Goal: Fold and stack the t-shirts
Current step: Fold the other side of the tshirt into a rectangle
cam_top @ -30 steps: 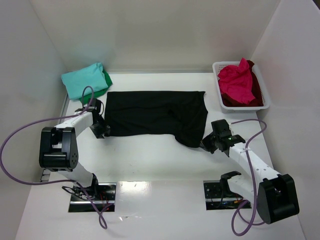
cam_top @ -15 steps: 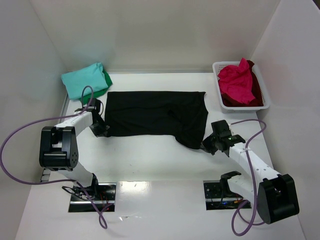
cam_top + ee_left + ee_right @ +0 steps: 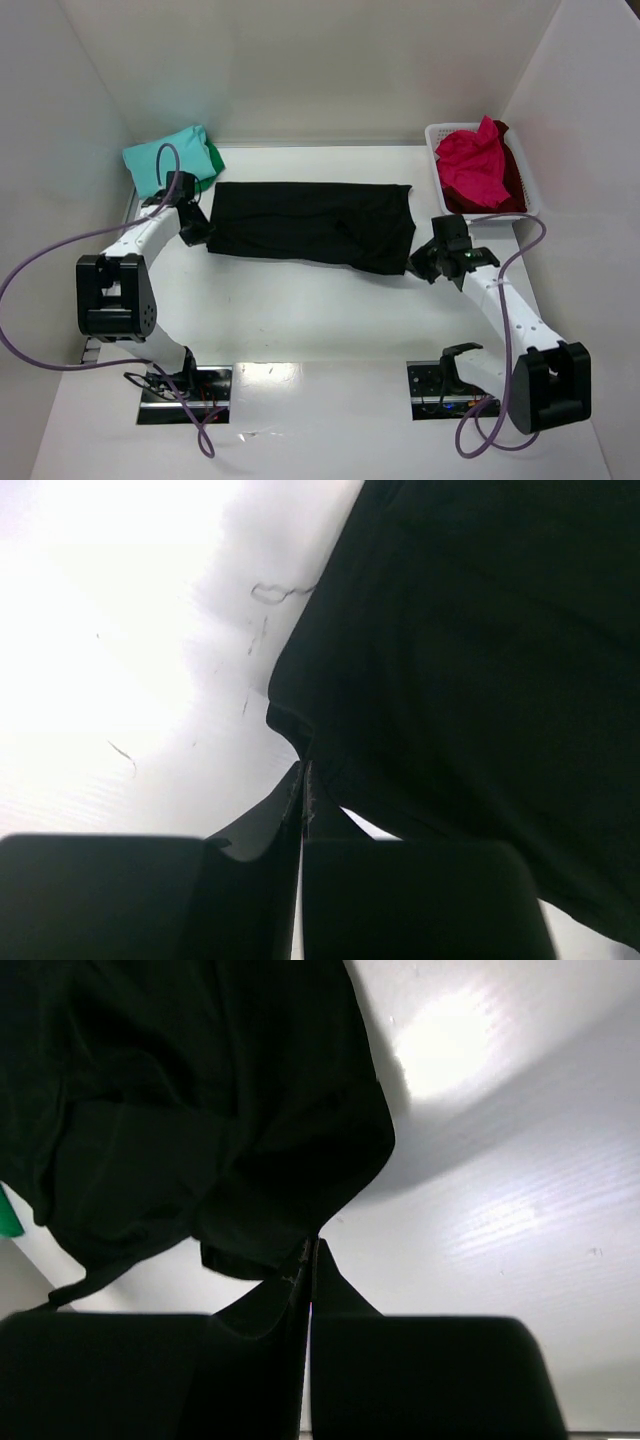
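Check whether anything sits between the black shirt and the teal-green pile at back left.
Nothing visible but the left hand itself, shut on the left corner of the black shirt, just short of the teal shirt. The right hand pinches the right corner; the basket is far right.

A second ago my left claw (image 3: 203, 236) stood half open at the near-left corner of the black t-shirt (image 3: 310, 222). It has since pinched shut on that edge and carried it away from my bases, ending up closer to the teal t-shirt (image 3: 165, 160). My right claw (image 3: 420, 267) has also moved away from me, taking the near-right corner with it. The flap that hung down toward the near side of the counter (image 3: 320, 320) has been drawn up, so the shirt's near edge now runs straighter and farther back. The cloth has become a narrower band, with more bare counter showing in front of it.
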Tool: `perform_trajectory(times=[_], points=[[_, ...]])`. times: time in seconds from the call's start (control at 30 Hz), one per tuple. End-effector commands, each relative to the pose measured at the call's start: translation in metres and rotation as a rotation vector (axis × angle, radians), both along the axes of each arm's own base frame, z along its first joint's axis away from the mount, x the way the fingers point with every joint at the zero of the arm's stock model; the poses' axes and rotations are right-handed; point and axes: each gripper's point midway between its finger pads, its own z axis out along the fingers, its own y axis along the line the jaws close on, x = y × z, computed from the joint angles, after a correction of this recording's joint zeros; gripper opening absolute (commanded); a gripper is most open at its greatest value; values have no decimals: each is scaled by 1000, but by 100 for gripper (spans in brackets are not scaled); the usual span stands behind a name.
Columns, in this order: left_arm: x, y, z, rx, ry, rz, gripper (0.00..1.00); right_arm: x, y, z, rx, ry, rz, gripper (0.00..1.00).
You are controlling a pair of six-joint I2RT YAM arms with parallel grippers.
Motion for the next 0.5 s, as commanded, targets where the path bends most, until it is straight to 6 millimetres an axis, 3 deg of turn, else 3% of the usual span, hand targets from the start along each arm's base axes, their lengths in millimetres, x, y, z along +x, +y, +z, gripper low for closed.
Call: perform_trajectory(times=[0.0,0.27,0.47], points=[[15,8,26,39,-67,-16,0,28,-14,20,-40,-59,-18,0],[41,10,14,51,-38,-41,0,76,-43,34,-77,-125,-68,0],[62,13,14,47,-51,-44,0,104,-45,39,-57,-148,-64,0]])
